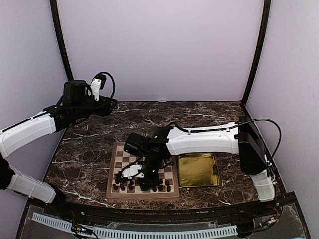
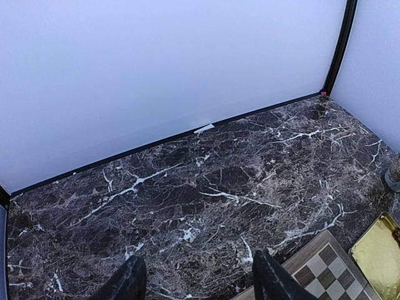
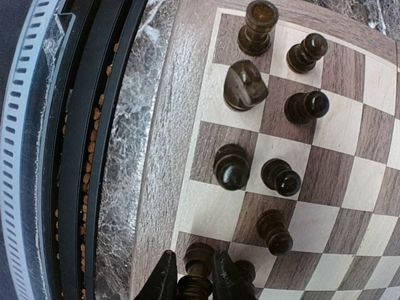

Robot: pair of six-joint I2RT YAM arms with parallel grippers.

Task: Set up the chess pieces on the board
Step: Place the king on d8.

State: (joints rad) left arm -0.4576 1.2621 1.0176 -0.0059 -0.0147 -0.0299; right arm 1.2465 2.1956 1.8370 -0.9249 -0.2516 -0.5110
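The wooden checkered board (image 1: 144,172) lies near the table's front; its near-left part fills the right wrist view (image 3: 350,187). Several dark chess pieces (image 1: 142,185) stand in two rows along its near edge. In the right wrist view a rook (image 3: 257,28), a knight (image 3: 244,84), a bishop (image 3: 231,167) and pawns (image 3: 280,177) stand upright. My right gripper (image 3: 195,281) is part open around a dark turned chess piece (image 3: 199,259) over the board's near row. My left gripper (image 2: 197,278) is open and empty, raised over bare marble at the far left.
A shiny gold tray (image 1: 198,170) lies right of the board; its corner shows in the left wrist view (image 2: 381,256). The table's black front rail (image 3: 81,150) runs beside the board's near edge. White walls enclose the marble table (image 1: 149,119).
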